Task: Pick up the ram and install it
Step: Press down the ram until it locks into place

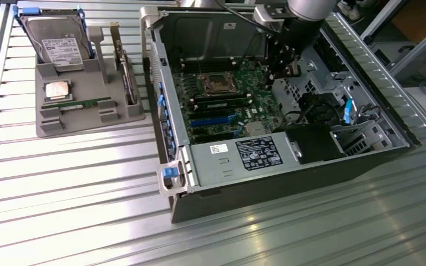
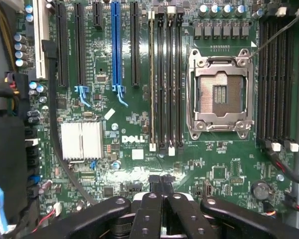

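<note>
The ram [image 1: 87, 103] is a thin green stick lying flat in the grey holder [image 1: 87, 119], at the exterior view's left, outside the computer case [image 1: 272, 183]. My gripper [image 1: 285, 67] hangs inside the open case over the far side of the motherboard [image 1: 228, 111], far from the ram. In the wrist view the gripper [image 2: 159, 183] is shut with nothing between its black fingers [image 2: 148, 209]. It looks down on the long black memory slots [image 2: 167, 79] beside the empty processor socket [image 2: 219, 94]. More memory slots [image 2: 276, 74] lie on the socket's other side.
The holder also carries a hard drive [image 1: 57, 39], a square silver processor chip [image 1: 57, 88] and an upright card with a metal bracket [image 1: 124, 72]. Inside the case are the power supply [image 1: 235, 158], cables [image 1: 317, 111] and blue and black expansion slots [image 2: 114, 45]. The case stands on a ribbed metal table [image 1: 72, 183].
</note>
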Action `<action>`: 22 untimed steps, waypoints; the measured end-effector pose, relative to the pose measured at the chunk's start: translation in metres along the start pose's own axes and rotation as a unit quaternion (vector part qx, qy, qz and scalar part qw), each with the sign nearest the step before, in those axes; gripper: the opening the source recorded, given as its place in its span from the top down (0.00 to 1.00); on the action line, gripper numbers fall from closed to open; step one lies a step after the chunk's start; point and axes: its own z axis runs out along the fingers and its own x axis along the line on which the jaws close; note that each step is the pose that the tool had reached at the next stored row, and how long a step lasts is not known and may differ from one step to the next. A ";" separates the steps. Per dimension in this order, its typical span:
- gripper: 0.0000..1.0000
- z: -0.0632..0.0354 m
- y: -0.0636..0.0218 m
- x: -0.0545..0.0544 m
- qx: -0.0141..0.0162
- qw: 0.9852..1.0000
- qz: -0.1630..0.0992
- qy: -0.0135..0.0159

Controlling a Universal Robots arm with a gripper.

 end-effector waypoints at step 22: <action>0.90 -0.0291 -0.0148 0.000 -0.001 1.000 0.000 -0.001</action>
